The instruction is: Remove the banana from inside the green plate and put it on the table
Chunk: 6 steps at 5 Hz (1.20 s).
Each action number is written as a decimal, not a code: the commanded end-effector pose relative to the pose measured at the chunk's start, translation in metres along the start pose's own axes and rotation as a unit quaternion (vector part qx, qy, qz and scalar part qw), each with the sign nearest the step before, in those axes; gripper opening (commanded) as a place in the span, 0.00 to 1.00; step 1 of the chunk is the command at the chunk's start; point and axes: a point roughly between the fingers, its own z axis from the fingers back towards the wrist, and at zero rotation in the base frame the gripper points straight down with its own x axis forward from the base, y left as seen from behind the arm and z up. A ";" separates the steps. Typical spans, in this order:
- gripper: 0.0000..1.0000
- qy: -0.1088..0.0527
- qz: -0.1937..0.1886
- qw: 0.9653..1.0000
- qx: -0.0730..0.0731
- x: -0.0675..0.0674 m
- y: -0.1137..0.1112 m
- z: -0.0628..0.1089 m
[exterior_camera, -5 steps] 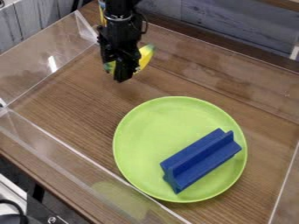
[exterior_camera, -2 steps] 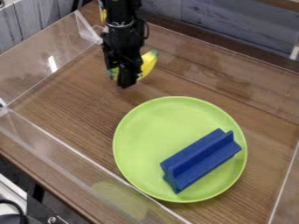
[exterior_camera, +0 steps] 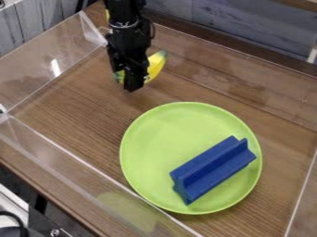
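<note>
pointing away, banana (exterior_camera: 156, 63) upright-ish

The table (exterior_camera: 74, 111) is brown wood grain with a dull sheen, walled by clear glossy acrylic (exterior_camera: 37, 69). The plate (exterior_camera: 168, 130) looks like smooth matt lime plastic. The block (exterior_camera: 213, 168) and banana (exterior_camera: 156, 64) look plastic; the gripper (exterior_camera: 129, 80) matt black.
</note>
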 end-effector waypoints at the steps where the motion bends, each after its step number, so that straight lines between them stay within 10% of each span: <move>1: 0.00 -0.022 0.003 1.000 0.010 0.004 0.008 0.009; 6: 0.00 -0.029 0.005 0.999 -0.019 0.002 0.005 -0.006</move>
